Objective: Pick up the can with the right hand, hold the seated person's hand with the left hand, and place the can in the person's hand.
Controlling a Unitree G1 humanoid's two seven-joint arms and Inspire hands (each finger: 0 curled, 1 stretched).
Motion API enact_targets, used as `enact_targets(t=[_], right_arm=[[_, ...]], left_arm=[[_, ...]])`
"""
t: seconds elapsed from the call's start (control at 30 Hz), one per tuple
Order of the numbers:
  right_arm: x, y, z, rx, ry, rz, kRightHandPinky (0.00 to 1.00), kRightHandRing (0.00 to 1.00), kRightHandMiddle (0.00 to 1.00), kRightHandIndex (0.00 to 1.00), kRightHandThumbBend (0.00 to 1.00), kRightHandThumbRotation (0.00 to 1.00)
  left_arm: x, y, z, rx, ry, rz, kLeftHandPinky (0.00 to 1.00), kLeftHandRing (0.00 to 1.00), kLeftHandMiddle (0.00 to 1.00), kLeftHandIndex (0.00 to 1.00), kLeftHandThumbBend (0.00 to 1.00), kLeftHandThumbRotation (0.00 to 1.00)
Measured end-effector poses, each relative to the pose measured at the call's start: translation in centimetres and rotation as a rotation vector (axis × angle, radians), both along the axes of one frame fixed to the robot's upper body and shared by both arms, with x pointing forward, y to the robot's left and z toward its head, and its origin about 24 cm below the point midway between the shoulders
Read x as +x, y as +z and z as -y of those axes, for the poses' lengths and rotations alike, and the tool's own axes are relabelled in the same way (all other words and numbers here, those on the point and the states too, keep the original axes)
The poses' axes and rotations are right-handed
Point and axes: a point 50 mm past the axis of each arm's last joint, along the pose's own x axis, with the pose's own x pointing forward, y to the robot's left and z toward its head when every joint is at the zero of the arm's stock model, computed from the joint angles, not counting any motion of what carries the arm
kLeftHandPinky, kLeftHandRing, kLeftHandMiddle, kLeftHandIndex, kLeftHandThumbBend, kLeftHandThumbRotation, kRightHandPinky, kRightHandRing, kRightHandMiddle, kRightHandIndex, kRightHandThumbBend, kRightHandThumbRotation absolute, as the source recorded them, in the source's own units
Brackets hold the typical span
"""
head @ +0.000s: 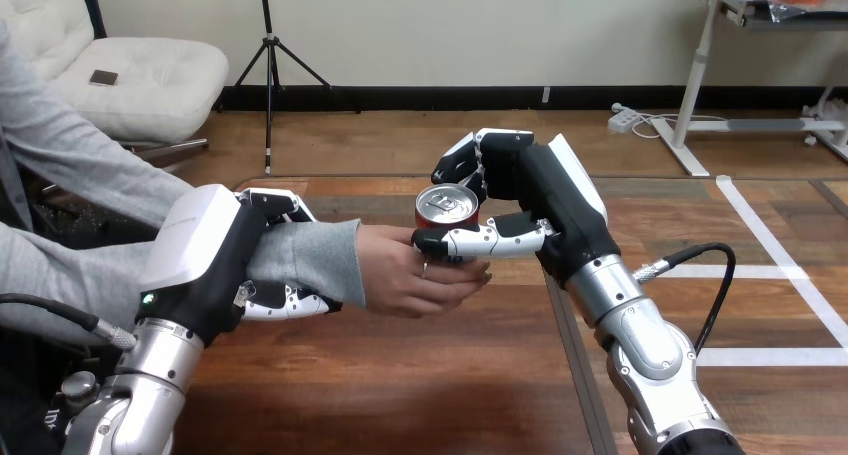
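Note:
A red can [446, 209] with a silver top stands upright in my right hand [545, 210], whose fingers and thumb curl round it above the wooden table [420, 375]. The can's lower part is held in the person's hand [410, 275], which reaches in from the left, its back towards me, in a grey sleeve. My left hand [215, 265] is wrapped round the person's forearm just behind the wrist, fingers over the top and thumb curled underneath the sleeve.
A seam [570, 355] runs down the table under my right forearm. White tape lines [780, 265] cross the table at the right.

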Motion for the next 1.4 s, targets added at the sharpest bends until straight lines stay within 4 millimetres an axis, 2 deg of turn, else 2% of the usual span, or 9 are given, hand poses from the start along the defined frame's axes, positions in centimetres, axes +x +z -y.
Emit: enact_targets(t=[0.5, 0.7, 0.8, 0.9, 0.93, 1.2, 1.4], right_arm=[[0.00, -0.02, 0.01, -0.009, 0.004, 0.000, 0.30, 0.35, 0.42, 0.43, 0.85, 0.00], [0.19, -0.10, 0.14, -0.005, 0.025, -0.044, 0.35, 0.42, 0.48, 0.50, 0.91, 0.00], [0.33, -0.13, 0.25, -0.005, 0.033, -0.071, 0.38, 0.45, 0.50, 0.53, 0.93, 0.04], [0.46, -0.11, 0.37, -0.006, 0.040, -0.093, 0.40, 0.47, 0.52, 0.55, 0.94, 0.13], [0.49, -0.08, 0.41, -0.007, 0.042, -0.098, 0.42, 0.49, 0.54, 0.57, 0.94, 0.20], [0.62, 0.32, 0.45, -0.022, 0.049, -0.092, 0.44, 0.52, 0.57, 0.60, 0.89, 0.47], [0.65, 0.58, 0.32, -0.029, 0.047, -0.078, 0.45, 0.53, 0.58, 0.61, 0.86, 0.58]], left_arm=[[0.01, -0.12, -0.03, -0.002, 0.000, -0.002, 0.23, 0.26, 0.33, 0.41, 0.76, 0.00], [0.01, -0.12, -0.03, -0.002, 0.000, -0.003, 0.23, 0.27, 0.33, 0.41, 0.76, 0.00], [0.01, -0.13, -0.03, -0.001, 0.000, -0.003, 0.24, 0.27, 0.33, 0.41, 0.75, 0.00], [0.01, -0.13, -0.04, -0.001, 0.001, -0.003, 0.24, 0.27, 0.33, 0.41, 0.76, 0.00], [0.01, -0.13, -0.04, -0.001, 0.001, -0.004, 0.24, 0.27, 0.33, 0.41, 0.76, 0.00], [0.01, -0.16, -0.06, -0.001, 0.002, -0.005, 0.24, 0.28, 0.33, 0.41, 0.76, 0.00], [0.01, -0.15, -0.07, -0.003, 0.002, -0.005, 0.25, 0.29, 0.34, 0.41, 0.76, 0.00]])
